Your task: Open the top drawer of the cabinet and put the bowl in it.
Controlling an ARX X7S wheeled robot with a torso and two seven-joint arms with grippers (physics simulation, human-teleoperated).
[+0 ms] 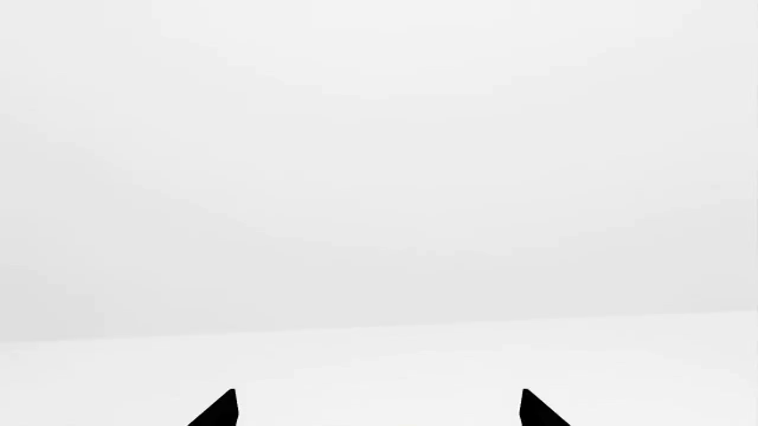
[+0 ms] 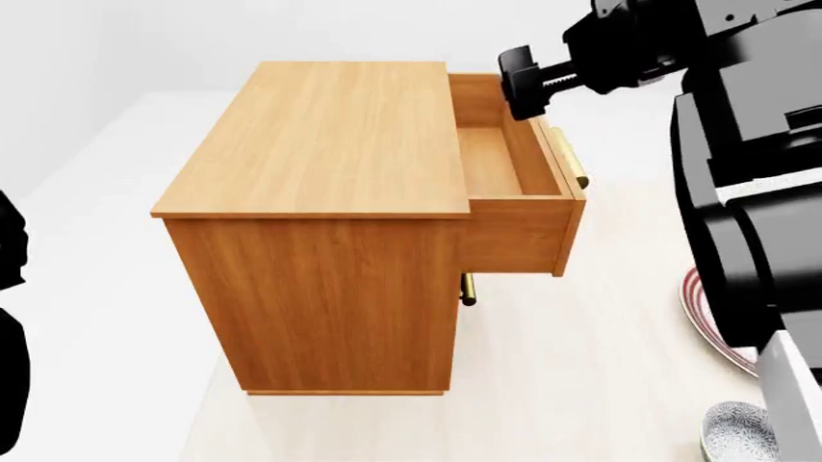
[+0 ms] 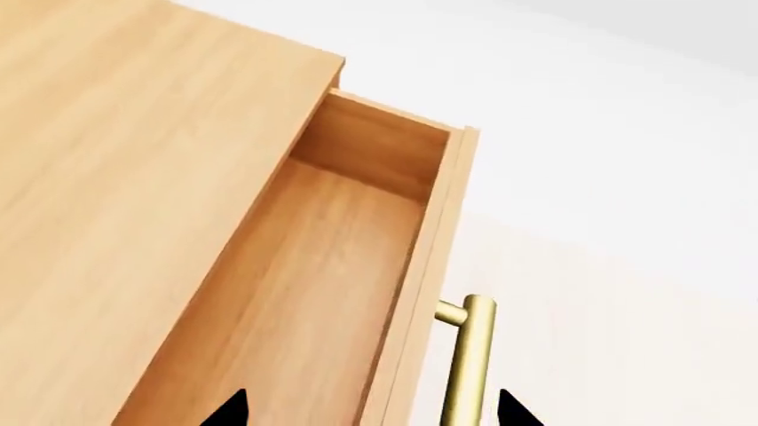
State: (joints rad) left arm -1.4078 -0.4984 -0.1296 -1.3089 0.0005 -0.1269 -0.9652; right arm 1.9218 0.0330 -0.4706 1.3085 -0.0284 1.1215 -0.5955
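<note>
Orange-brown top drawer (image 2: pixel 514 183) pulled out, beneath the right gripper's fingers (image 2: pixel 521 91).

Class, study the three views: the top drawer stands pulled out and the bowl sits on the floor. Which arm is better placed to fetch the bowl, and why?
Probably the right. The bowl lies on the robot's right, below the right arm, whose right gripper hovers open over the top drawer. The left gripper faces only blank white.
</note>
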